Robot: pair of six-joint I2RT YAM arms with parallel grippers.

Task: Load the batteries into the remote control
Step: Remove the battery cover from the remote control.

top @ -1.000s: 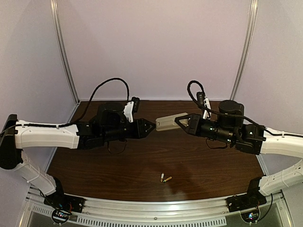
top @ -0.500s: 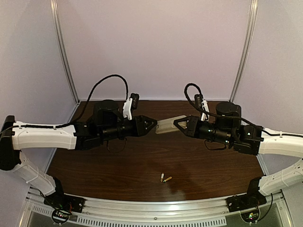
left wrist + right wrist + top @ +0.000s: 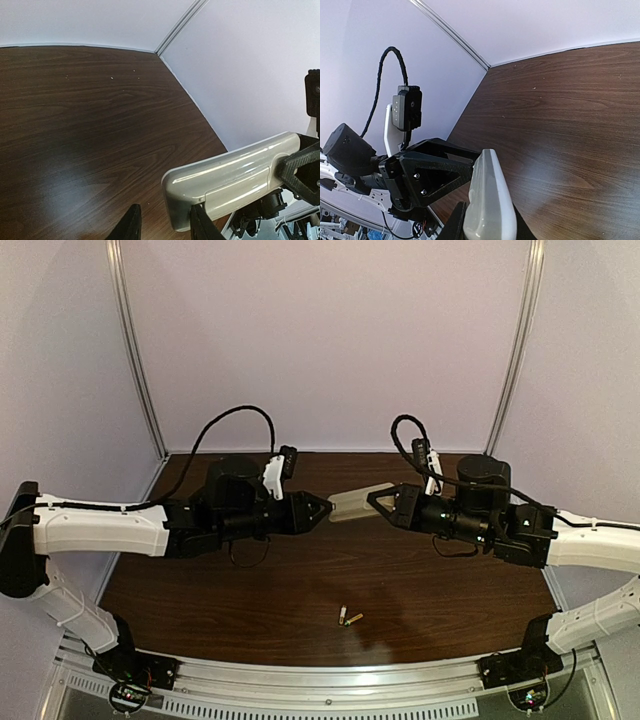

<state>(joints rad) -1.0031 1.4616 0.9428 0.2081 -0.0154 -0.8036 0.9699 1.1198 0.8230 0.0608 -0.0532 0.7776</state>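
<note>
Left claw [image 3: 326, 510] stayed close to remote control [image 3: 355, 503].

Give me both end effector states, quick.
Left end effector: open, at the free end of the remote, no grip visible.
Right end effector: closed, holding the remote.

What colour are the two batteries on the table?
Gold, with paler ends; the batteries show only in the top view, small.

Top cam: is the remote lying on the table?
No, the remote is held in the air by the right gripper, above the table, pointing toward the left gripper.
</note>
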